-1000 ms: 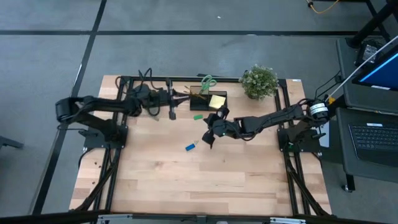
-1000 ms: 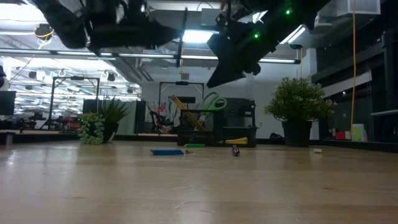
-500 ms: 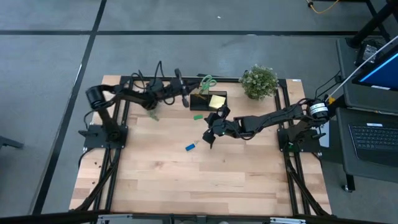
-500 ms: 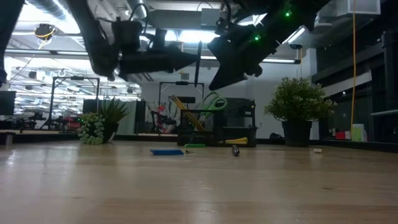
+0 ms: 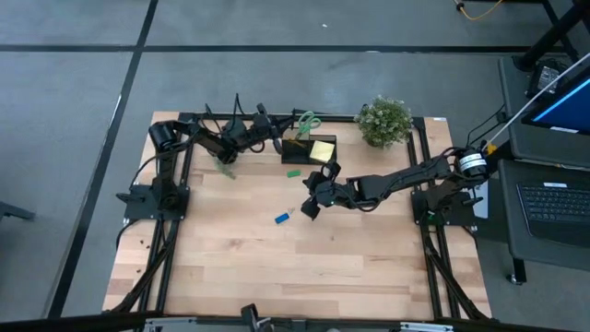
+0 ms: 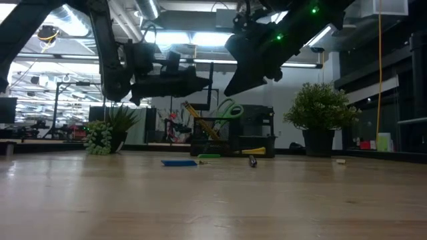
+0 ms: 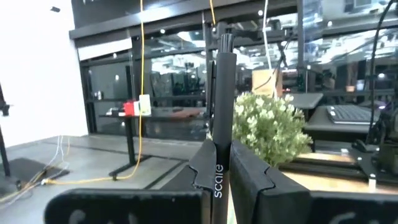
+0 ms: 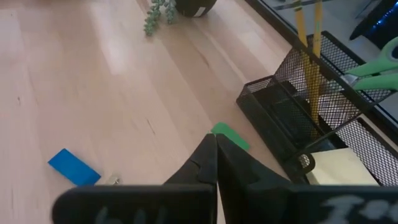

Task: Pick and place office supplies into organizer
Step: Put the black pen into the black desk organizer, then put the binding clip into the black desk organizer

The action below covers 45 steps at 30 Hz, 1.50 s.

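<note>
The black mesh organizer (image 5: 297, 153) stands at the table's far edge with yellow pencils (image 8: 308, 56), green-handled scissors (image 5: 307, 120) and a yellow sticky-note pad (image 5: 323, 149) in it. My left gripper (image 5: 275, 140) hovers just left of the organizer, shut on a black pen (image 6: 211, 70). My right gripper (image 5: 309, 207) hangs shut and empty above the table's middle. A blue eraser (image 5: 283, 218) and a green eraser (image 5: 293, 172) lie flat on the wood. My left gripper pinches the black pen's barrel (image 7: 219, 149) between its two fingers, near the pen's middle. The fingers come about level from the table's left and lie across the pen. The pen stands upright, lifted clear of the table.
A bushy potted plant (image 5: 383, 121) stands right of the organizer at the far edge. A small trailing plant (image 5: 226, 166) sits at the far left. A small dark item (image 6: 252, 161) lies near the organizer. Bare wood fills the near half of the table.
My left gripper has carried the pen toward the table's far edge, nearer the organizer, and has sunk lower. The pen has stayed upright in the hold.
</note>
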Tool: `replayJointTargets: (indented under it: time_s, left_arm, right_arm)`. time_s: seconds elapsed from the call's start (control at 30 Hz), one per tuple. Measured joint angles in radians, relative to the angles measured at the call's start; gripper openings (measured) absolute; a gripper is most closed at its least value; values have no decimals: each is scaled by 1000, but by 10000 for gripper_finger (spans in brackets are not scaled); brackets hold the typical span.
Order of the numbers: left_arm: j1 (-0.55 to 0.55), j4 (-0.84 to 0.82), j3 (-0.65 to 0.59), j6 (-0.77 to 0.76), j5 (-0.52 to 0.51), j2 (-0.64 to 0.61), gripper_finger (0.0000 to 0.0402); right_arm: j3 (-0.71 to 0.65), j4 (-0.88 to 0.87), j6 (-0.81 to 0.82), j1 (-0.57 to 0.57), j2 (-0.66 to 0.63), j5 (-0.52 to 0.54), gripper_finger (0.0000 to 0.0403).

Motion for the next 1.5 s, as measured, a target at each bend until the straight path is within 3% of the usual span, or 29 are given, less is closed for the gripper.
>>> replayJointTargets:
  time_s: [0.37, 0.7, 1.03, 1.5]
  left_arm:
    - [0, -107, 0, -11, -22, 1, 17]
    - [0, -104, 0, -17, -22, 1, 18]
    - [0, -107, 0, -17, -12, 1, 76]
    - [-3, -88, -1, -49, -2, 0, 83]
  right_arm:
    - [0, 0, 6, 0, 0, 0, 4]
    - [0, 0, 5, 0, 0, 0, 5]
    - [0, 0, 5, 9, 0, 0, 5]
    - [0, -1, -3, 18, 0, 1, 5]
